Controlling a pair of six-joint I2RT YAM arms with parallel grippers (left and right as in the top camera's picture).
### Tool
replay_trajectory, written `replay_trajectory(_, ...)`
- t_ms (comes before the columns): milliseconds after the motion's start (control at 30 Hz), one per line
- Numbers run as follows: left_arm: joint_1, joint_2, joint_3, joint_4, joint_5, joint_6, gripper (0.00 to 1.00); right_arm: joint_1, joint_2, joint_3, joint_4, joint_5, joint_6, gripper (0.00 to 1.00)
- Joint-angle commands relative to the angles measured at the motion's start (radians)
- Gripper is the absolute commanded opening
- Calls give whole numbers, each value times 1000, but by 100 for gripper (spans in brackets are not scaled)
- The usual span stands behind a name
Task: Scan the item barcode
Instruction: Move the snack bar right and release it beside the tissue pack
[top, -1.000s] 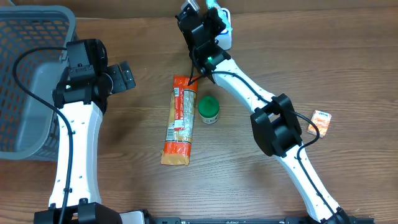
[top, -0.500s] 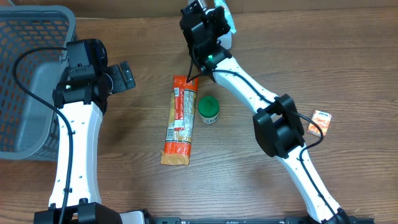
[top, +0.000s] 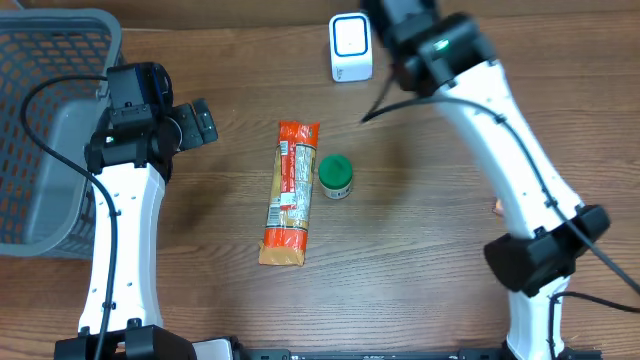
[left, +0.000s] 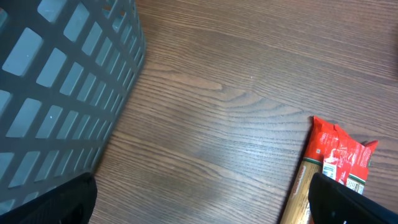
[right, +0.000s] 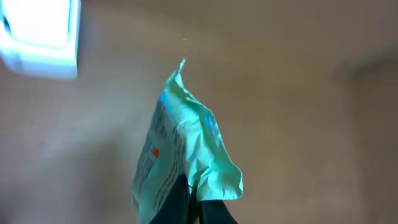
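Left end effector (left: 199, 205): fingers spread wide apart with nothing between them, hanging over open wood between the basket and the pasta pack.
Right end effector (right: 194, 202): dark fingers pressed together, clamped on the lower edge of the packet.
Packet (right: 186, 155): mint-green and crumpled, held up off the counter with its pointed top corner uppermost. In the right wrist view it sits right of the scanner and apart from it. Its print is too blurred to read.
Scanner (top: 350, 48): white with a lit face, standing near the far edge of the counter.
Basket (top: 40, 130): grey mesh at the far left, running past the frame edge. Its wall stands close to the left fingers in the left wrist view.
Pasta pack (top: 290, 192): long and orange, lying flat mid-counter with one end pointing toward the far edge.
Jar (top: 335, 176): green lid, just beside the pack's right edge. Whether they touch cannot be told.
Counter (top: 420, 250): brown wood grain, with a wide open stretch right of the jar and another between basket and pack.
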Motion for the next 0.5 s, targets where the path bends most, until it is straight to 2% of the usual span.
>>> replay_trajectory(0, 3, 10, 10, 3, -5, 19, 100, -103, 50, -23, -94, -317, 159, 4)
replay_trajectory(167, 3, 10, 10, 3, -5, 19, 100, -230, 52, -135, -139, -433, 159, 4)
replay_trajectory(467, 3, 10, 10, 3, -5, 19, 100, -341, 52, -425, -39, -484, 158, 4)
